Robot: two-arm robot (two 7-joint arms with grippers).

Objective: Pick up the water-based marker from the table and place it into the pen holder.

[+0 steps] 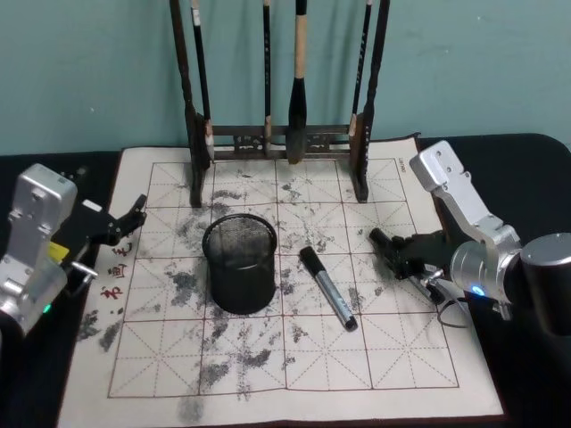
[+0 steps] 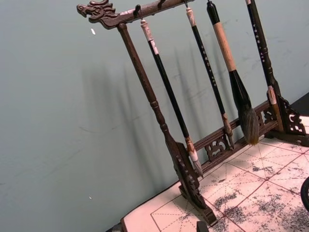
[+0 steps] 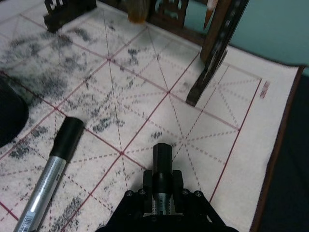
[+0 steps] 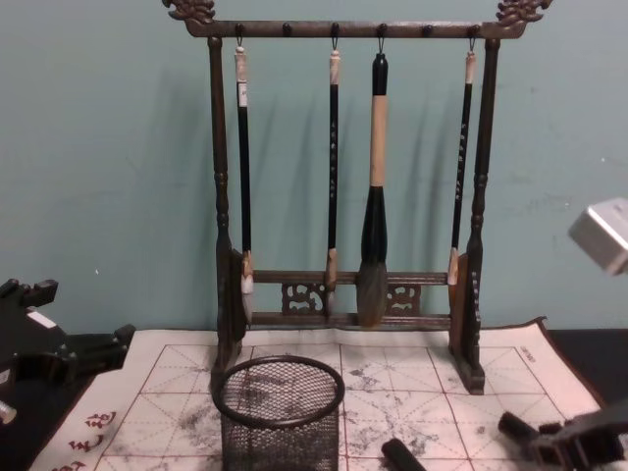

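Head view | right gripper (image 1: 409, 260) fingers clamp marker (image 1: 382, 241) | left gripper (image 1: 136, 211) at mat (image 1: 138, 165) edge

a calligraphy practice corner: ink-stained, red-grid felt mat (image 1: 268, 401) on a dark surface (image 1: 535, 156), brush rack (image 4: 412, 278) at 12 o'clock, teal wall (image 4: 98, 147) behind.

Just beside the right pincer (image 3: 163, 154), the marker (image 3: 48, 179) is running off the right wrist view's edge. Farther from it, the chest view's edge is cutting off the pen holder's (image 4: 280, 432) base.
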